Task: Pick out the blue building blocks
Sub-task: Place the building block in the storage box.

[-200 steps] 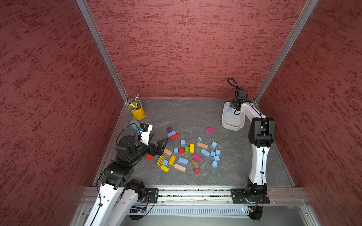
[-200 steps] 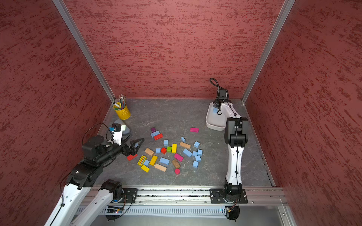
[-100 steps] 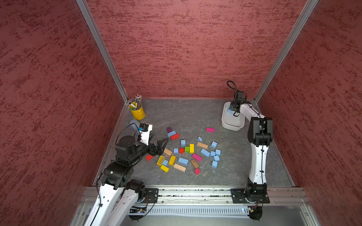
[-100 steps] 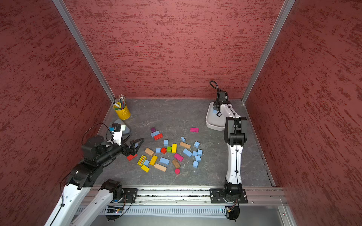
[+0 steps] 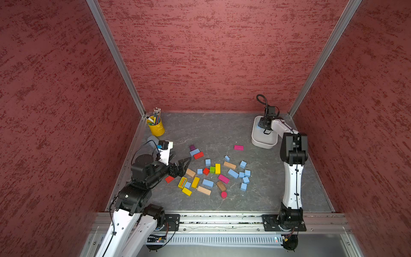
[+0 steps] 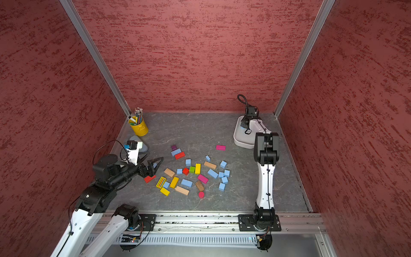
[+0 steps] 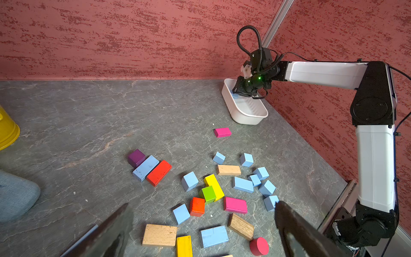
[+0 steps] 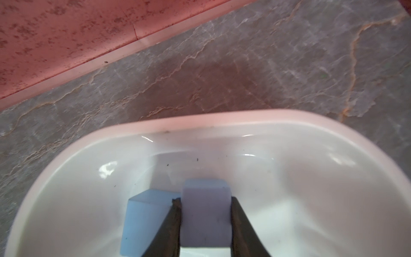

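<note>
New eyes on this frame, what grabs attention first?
The scatter of coloured wooden blocks mid-table, many pale blue. At the far right corner, the right gripper grips a pale blue wooden cube inside the white plastic tub, beside another blue block. The left gripper hangs wide open by the scatter's left edge.

Tub [image 8: 200, 120] glossy white plastic — blue block [image 8: 205, 213] smooth, matt; tan block [image 7: 159, 235] bare grained wood — walls [image 5: 200, 55] rough.

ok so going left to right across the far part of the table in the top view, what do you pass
yellow pencil cup → purple block → pink block → white tub
</note>
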`<state>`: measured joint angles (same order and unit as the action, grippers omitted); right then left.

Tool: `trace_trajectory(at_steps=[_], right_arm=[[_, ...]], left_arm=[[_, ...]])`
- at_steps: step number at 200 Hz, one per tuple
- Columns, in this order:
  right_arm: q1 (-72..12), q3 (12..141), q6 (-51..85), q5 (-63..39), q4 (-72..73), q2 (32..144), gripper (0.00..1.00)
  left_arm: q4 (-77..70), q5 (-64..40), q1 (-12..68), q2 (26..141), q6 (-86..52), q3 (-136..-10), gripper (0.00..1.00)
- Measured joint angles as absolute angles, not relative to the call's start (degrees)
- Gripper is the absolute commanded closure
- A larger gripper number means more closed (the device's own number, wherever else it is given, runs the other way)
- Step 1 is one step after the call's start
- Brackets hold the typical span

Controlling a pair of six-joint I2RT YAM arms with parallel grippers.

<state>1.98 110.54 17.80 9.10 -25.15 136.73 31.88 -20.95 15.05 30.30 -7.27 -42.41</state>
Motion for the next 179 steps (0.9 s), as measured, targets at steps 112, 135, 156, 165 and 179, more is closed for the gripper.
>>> trace_trajectory(at_steps=[112, 135, 156, 165, 179], right_arm=[[1.98, 110.34, 19.35, 8.95, -25.15, 136.49, 0.51], [1.98, 107.81, 19.62, 8.97, -24.99, 133.95, 0.49], [1.98, 103.53, 19.7, 9.1, -24.23, 128.7, 0.43], [1.98, 101.69, 19.51, 9.28, -23.68, 125.75, 0.41], [1.98, 98.98, 19.22, 9.74, -22.61, 120.64, 0.38]], left_arm=[[31.88, -20.95, 15.05, 30.3, -7.27, -42.41, 0.0], [31.88, -20.95, 15.05, 30.3, -7.27, -42.41, 0.0], [31.88, -20.95, 15.05, 30.3, -7.27, -42.41, 0.0], [31.88, -20.95, 15.05, 30.3, -7.27, -42.41, 0.0], [31.88, -20.95, 15.05, 30.3, -7.27, -42.41, 0.0]])
